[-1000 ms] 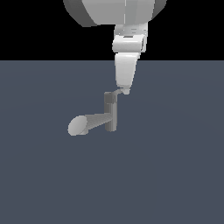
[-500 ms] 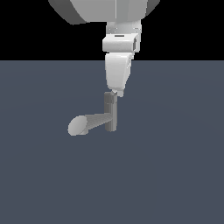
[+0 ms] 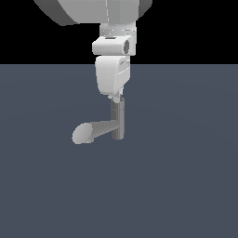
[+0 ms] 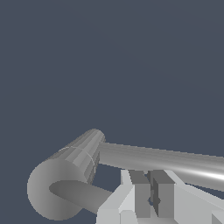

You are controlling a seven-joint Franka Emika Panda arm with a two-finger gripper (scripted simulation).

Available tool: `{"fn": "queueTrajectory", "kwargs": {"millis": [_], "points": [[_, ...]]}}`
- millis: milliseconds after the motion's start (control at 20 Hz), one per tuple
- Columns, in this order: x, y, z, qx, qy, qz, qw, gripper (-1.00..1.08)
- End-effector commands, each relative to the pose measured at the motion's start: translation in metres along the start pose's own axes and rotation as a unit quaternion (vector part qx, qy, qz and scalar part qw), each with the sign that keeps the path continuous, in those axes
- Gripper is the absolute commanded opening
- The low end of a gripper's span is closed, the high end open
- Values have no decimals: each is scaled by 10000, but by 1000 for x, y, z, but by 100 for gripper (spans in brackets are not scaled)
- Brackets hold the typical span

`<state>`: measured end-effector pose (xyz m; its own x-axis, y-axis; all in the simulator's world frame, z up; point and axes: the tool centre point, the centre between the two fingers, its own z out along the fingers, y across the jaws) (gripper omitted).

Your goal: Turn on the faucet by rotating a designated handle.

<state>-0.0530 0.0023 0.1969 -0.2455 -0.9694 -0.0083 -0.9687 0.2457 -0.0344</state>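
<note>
My jaws point(image 4: 151, 199), seen closest in the wrist view, stood nearly shut with only a thin dark slot between the fingers point(image 4: 139, 194), and I could not tell whether anything was pinched there. Just past them lay the faucet point(image 3: 116, 122), its post at the left of the wrist view and its thick spout point(image 3: 90, 131) ending in a pale oval. Over the last second I had swung across toward the exterior view's left, so that my fingertips sat right at the top of the post where a second earlier they hung just off its side. The handle was hidden behind my hand in the exterior view. I judged the sweep under way but the turn unconfirmed. Beyond stretched the grey tabletop point(image 3: 186, 186).
</note>
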Motion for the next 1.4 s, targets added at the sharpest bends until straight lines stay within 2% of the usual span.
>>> {"fn": "queueTrajectory", "kwargs": {"millis": [0, 150, 200, 1350], "points": [[-30, 14, 12, -131, 23, -161, 9998, -100], [-43, 19, 14, -163, 35, -172, 9997, -100], [-14, 0, 0, -5, -36, 99, 9999, -100], [-98, -25, 16, -168, 36, -167, 9997, -100]]}}
